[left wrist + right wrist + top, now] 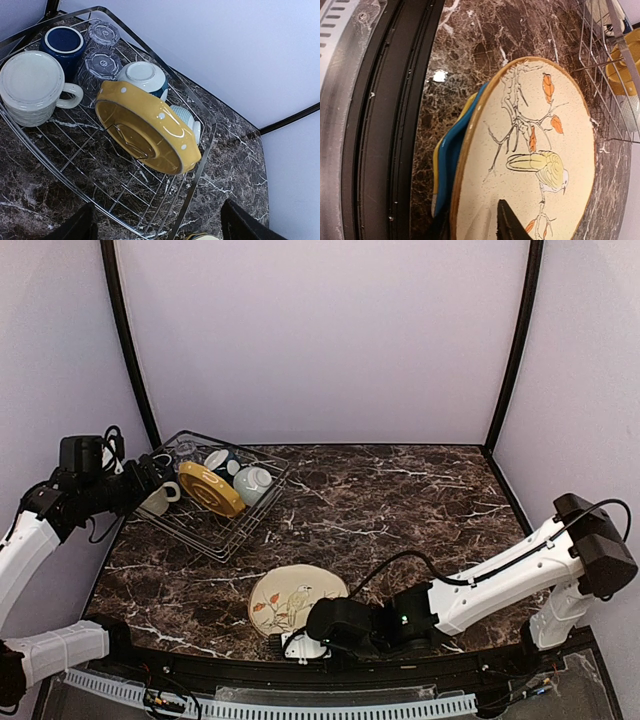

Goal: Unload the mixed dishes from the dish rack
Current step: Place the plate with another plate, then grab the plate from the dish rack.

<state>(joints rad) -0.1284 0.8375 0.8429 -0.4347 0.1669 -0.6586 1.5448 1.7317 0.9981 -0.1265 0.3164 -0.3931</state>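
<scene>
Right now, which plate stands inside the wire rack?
The yellow dotted plate, leaning on edge in the rack; the bird plate lies outside, upon other plates on the table.

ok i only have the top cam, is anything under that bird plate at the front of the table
observer: yes, the bird plate lies on a blue plate, with a bottom yellow plate under that.
operator: how many glasses in the rack
observer: two, both upside down: a near tumbler and a far tumbler, beside the dark blue mug.
operator: left gripper holding anything
observer: no, the left gripper is open, nothing between its fingers.
</scene>
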